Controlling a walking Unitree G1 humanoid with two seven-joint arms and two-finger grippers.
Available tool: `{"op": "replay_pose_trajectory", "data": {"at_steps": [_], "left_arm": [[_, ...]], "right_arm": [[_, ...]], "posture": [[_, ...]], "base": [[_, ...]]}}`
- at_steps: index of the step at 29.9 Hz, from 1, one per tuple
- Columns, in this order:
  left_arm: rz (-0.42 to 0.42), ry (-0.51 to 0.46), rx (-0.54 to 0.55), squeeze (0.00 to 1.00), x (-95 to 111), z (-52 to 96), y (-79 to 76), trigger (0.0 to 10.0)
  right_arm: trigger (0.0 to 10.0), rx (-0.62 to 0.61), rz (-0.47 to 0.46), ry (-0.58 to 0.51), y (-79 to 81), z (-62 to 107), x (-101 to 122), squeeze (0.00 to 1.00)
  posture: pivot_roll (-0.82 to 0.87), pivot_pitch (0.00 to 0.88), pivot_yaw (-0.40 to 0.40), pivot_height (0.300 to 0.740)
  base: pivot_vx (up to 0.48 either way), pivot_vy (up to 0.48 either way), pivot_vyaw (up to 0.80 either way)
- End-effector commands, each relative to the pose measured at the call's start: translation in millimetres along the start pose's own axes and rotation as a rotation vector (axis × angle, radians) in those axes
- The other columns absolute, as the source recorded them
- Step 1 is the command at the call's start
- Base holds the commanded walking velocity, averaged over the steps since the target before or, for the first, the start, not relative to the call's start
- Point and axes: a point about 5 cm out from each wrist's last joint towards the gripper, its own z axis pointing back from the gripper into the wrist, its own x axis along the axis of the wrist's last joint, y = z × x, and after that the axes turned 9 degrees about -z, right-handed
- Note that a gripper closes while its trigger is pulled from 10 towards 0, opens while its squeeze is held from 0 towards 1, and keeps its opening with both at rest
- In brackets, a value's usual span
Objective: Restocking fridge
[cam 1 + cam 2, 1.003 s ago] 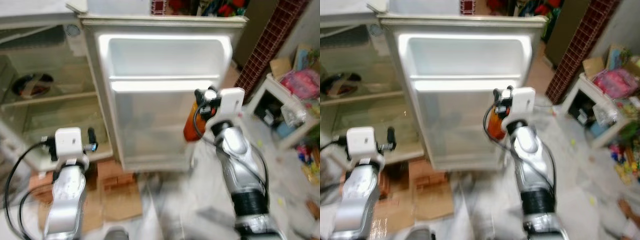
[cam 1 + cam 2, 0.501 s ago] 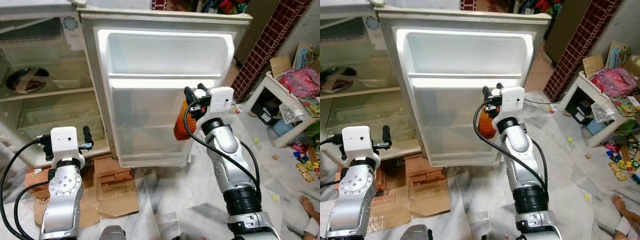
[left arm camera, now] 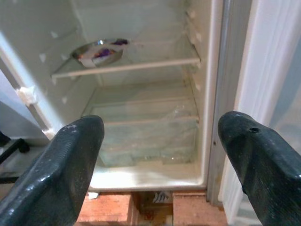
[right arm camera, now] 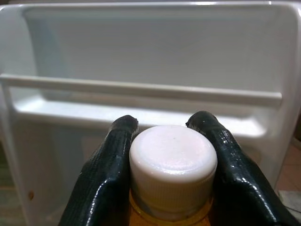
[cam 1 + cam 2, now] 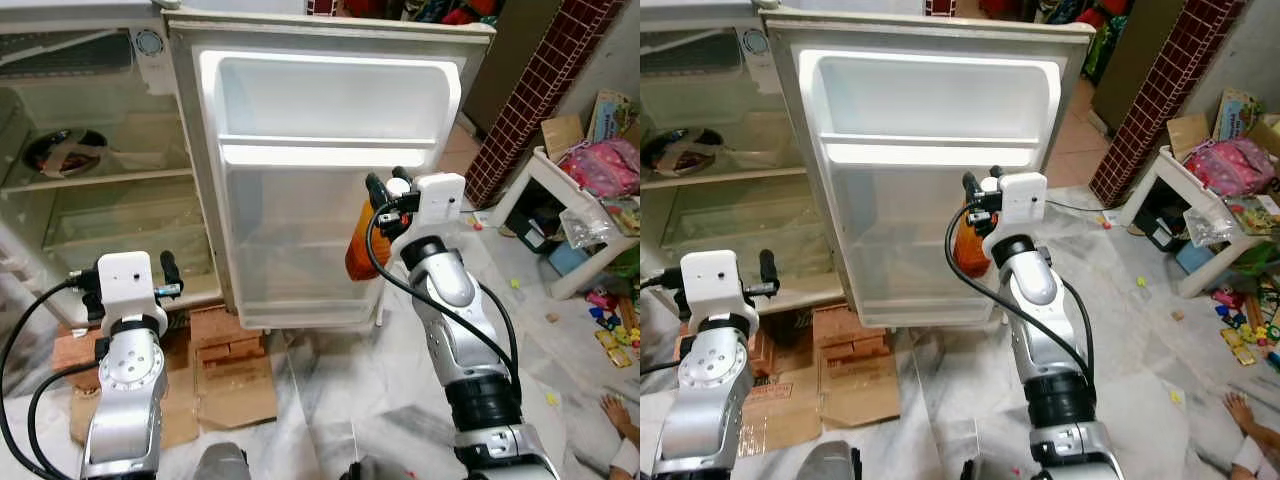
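An orange bottle (image 5: pixel 360 250) with a white cap (image 4: pixel 173 160) hangs upright in front of the open fridge door (image 5: pixel 300 250). My right gripper (image 5: pixel 386 180) is shut on its cap, just below the door's shelf rail (image 5: pixel 330 155). In the right wrist view the two fingers (image 4: pixel 108 174) clamp the cap from both sides, facing the upper door shelf (image 4: pixel 141 113). My left gripper (image 5: pixel 128 285) is open and holds nothing. It stands low before the fridge compartment (image 5: pixel 110 210), where a metal bowl (image 3: pixel 99 51) rests on the upper shelf.
Flattened cardboard and bricks (image 5: pixel 225 360) lie under the fridge front. A white side table (image 5: pixel 565 190) with clutter stands at the right, beside a brick-patterned pillar (image 5: pixel 525 100). Toys and a person's hand (image 5: pixel 612 410) are on the floor at right.
The right gripper with the bottle shifted a little left toward the door a second ago, then held. The view steadied and sharpened. The left gripper stayed open in place.
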Motion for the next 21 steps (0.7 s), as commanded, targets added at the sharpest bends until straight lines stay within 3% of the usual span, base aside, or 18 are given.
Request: {"op": "replay_pose_trajectory", "data": {"at_steps": [1,8,21], "left_arm": [[-0.01,0.009,0.005,0.0,-1.1,-0.8,-0.7,10.0],[-0.012,0.011,0.018,0.0,-1.4,-1.3,1.7,10.0],[-0.006,0.006,0.027,0.0,-2.2,-1.6,2.9,10.0]], "right_arm": [[10.0,0.01,0.0,-0.034,0.4,-2.6,7.1,0.0],[10.0,0.012,0.003,-0.032,0.2,-2.8,7.0,0.0],[10.0,0.054,-0.003,-0.027,6.4,-0.7,5.7,0.0]], "posture": [[0.08,0.034,-0.057,0.652],[0.08,0.034,-0.058,0.652],[0.08,0.031,-0.059,0.652]], "base": [[0.0,0.0,0.0],[0.038,0.0,0.0],[0.419,0.0,0.0]]}}
